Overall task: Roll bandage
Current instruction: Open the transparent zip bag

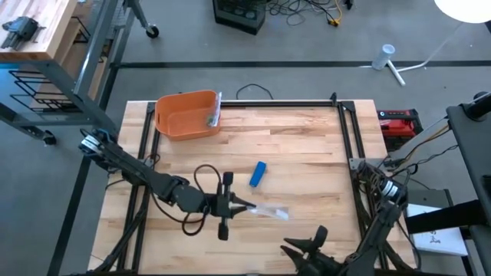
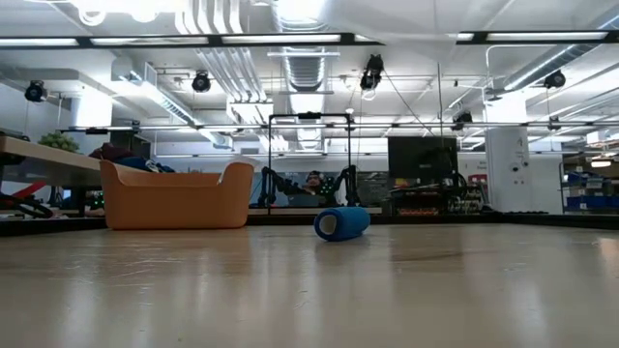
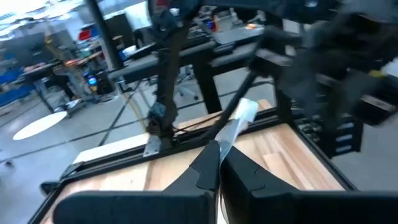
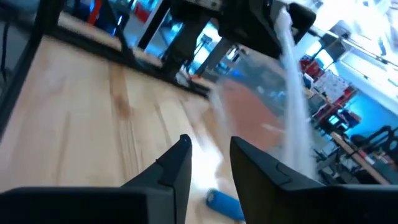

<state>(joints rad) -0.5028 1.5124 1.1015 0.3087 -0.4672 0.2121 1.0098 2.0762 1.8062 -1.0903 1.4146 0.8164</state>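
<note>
A thin white bandage strip [image 1: 275,211] is held in the air over the table's near middle, with my left gripper [image 1: 247,205] shut on one end. The strip shows in the left wrist view [image 3: 239,121] and, blurred, in the right wrist view [image 4: 292,93]. A blue roll [image 1: 258,174] lies on its side on the wood a little farther back [image 2: 341,222]. My right gripper [image 1: 290,247] stands near the table's front edge, right of the strip. It is open [image 4: 210,155] with nothing between its fingers. My left gripper pinches the strip's near end [image 3: 219,149] between its two fingers. The fingers are about level and point toward the table's right. The strip sticks out past the fingertips along their line and is lifted clear of the table.
An orange bin [image 1: 186,115] stands at the far left of the table, a small object inside by its right wall. Black frame rails [image 1: 349,130] run along the table's sides. Bare wood lies between the bin and the blue roll.
</note>
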